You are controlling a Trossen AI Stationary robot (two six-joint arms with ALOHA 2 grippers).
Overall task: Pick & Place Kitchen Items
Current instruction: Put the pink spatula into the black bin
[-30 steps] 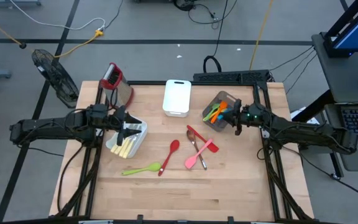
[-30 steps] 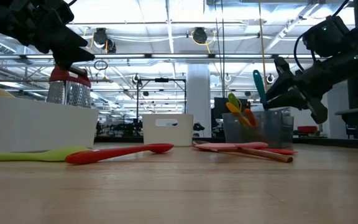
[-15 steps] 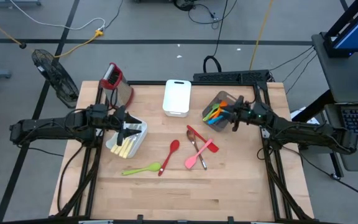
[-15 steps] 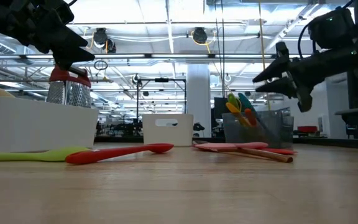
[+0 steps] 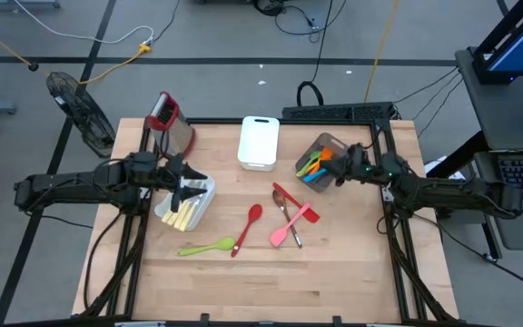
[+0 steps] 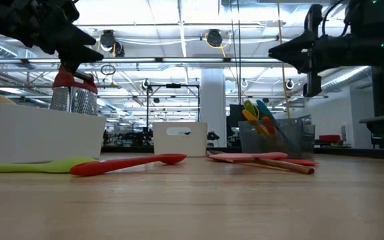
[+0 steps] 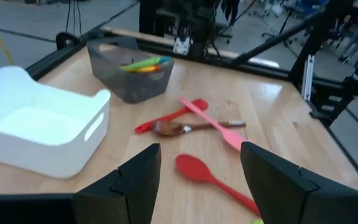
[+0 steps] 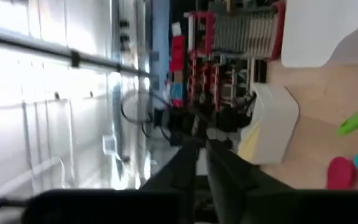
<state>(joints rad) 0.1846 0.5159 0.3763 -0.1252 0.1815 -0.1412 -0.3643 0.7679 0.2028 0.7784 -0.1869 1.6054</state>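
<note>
Right gripper [image 5: 346, 170], fingers pressed together and empty, hovers above the grey bin [image 5: 320, 160] in the frame's upper right, where a careless swing toward the loose spoons [image 5: 248, 227] mid-bench could tip it.

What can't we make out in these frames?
- Grey bin contents, high view: utensils overlap, too small to count.
- White bin contents, low view: its near wall hides them.
- Left gripper, high view: hides part of that bin.
- Right gripper, right wrist view: blurred.
</note>
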